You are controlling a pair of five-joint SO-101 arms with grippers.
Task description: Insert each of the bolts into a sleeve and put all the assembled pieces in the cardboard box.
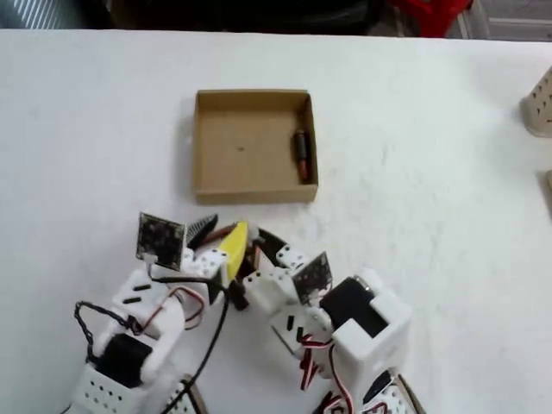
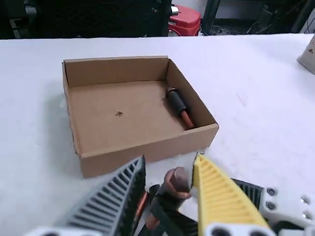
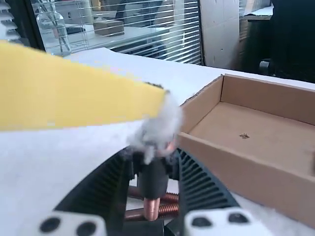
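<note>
The cardboard box [image 1: 200, 142] stands open-topped on the white table [image 1: 431, 172], just beyond both arms. One assembled piece [image 1: 301, 155], a black sleeve with a copper bolt through it, lies on the box floor along the wall on the right arm's side. Both grippers meet over the table, just short of the box's near wall. The right gripper [image 3: 153, 162] is closed on a black sleeve [image 3: 153, 183], with one ribbed black finger pressed against each side of it. The threaded copper end of a bolt [image 3: 151, 206] sticks out of the sleeve toward the right wrist camera. In the left wrist view, the round copper head of that bolt [image 2: 177, 179] shows at the sleeve's other end. The left gripper [image 2: 170, 164] is spread, with its jaws set wide and the bolt head between them. The yellow finger [image 2: 216, 196] is just beside the head, and the grey finger [image 2: 115, 194] stands apart from it. Two further copper threaded shanks [image 3: 165, 197] lie on the table under the right gripper. Whether they carry sleeves cannot be told.
</note>
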